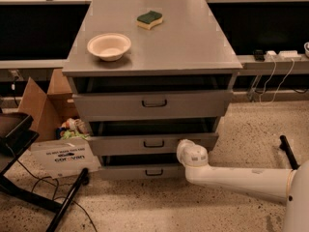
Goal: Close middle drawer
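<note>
Middle drawer (pixel 120 145) ajar, claw (pixel 185 148) at its front's right end

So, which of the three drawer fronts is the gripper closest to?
The middle drawer, with the low front: the gripper is at its right end, below the taller top drawer.

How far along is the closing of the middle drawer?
Nothing looks done yet: the middle drawer stands out from the cabinet, with a dark gap showing above its front panel. In hand: the gripper is at the right end of that front, seemingly placed to push; contact cannot be confirmed. Left: press the drawer fully in.
</note>
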Available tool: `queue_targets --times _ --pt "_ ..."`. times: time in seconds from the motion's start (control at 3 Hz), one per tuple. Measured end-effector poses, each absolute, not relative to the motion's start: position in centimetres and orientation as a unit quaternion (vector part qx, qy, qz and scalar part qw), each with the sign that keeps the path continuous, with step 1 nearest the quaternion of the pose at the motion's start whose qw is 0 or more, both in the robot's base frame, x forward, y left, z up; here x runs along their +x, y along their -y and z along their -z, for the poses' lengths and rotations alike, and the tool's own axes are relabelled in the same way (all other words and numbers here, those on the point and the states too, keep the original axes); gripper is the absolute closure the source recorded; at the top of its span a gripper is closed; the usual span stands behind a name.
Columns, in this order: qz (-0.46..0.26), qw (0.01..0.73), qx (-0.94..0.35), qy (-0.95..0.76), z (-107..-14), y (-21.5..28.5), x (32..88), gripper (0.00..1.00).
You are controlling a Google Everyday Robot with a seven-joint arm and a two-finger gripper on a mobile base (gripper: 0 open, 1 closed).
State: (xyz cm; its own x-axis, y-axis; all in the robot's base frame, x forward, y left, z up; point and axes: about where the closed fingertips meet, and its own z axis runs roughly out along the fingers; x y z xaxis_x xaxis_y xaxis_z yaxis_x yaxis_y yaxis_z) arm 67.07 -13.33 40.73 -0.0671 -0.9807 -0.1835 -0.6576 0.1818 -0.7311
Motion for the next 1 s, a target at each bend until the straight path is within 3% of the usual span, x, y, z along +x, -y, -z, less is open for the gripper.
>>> queue_targets --times 0.33,0.67,1.0 --pt "0.239 0.338 -0.593 -0.69 -40.73 13.33 67.07 0.08" --pt "0.239 0.338 -0.593 -0.69 -40.73 13.33 67.07 0.0" --pt "0.239 0.338 -0.593 -0.69 -40.73 13.33 67.07 0.0"
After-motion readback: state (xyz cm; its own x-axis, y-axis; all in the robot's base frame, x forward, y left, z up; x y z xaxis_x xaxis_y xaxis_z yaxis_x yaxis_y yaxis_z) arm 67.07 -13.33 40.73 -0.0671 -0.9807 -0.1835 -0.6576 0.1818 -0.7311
